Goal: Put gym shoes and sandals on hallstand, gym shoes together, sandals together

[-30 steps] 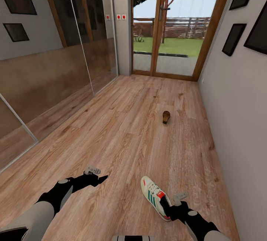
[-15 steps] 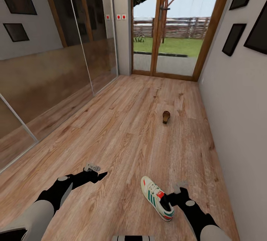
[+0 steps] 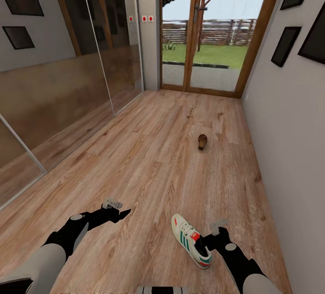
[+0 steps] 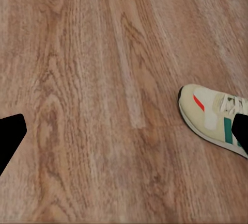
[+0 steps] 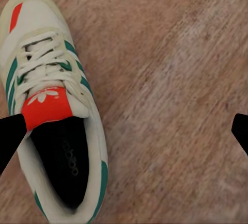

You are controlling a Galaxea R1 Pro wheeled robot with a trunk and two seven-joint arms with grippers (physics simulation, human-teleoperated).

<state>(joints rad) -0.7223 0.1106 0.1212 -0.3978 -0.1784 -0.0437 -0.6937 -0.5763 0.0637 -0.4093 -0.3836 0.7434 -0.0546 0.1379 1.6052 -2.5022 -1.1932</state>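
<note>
One white gym shoe [image 3: 189, 240] with green stripes and a red tongue patch lies on the wood-plank corridor floor [image 3: 153, 163], close in front of me. My right gripper [image 3: 206, 242] hovers open just beside the shoe's heel opening; in the right wrist view the gym shoe [image 5: 51, 110] lies under one side of the wide-open right gripper [image 5: 126, 133]. My left gripper [image 3: 119, 214] hangs open over bare floor; in the left wrist view the shoe's toe [image 4: 209, 113] shows off to one side of the left gripper [image 4: 124, 133]. One dark brown sandal [image 3: 202, 142] lies farther down the corridor. The hallstand is out of view.
Mirrored sliding doors [image 3: 67, 86] line the left side. A plain wall [image 3: 289, 140] with dark picture frames runs along the right, close to the shoe. A wood-framed glass door [image 3: 203, 36] closes the far end. Open floor stretches between shoe and sandal.
My right gripper has drawn back from over the shoe's heel to its side, then held. The shoe has stayed put. The left arm barely shifted.
</note>
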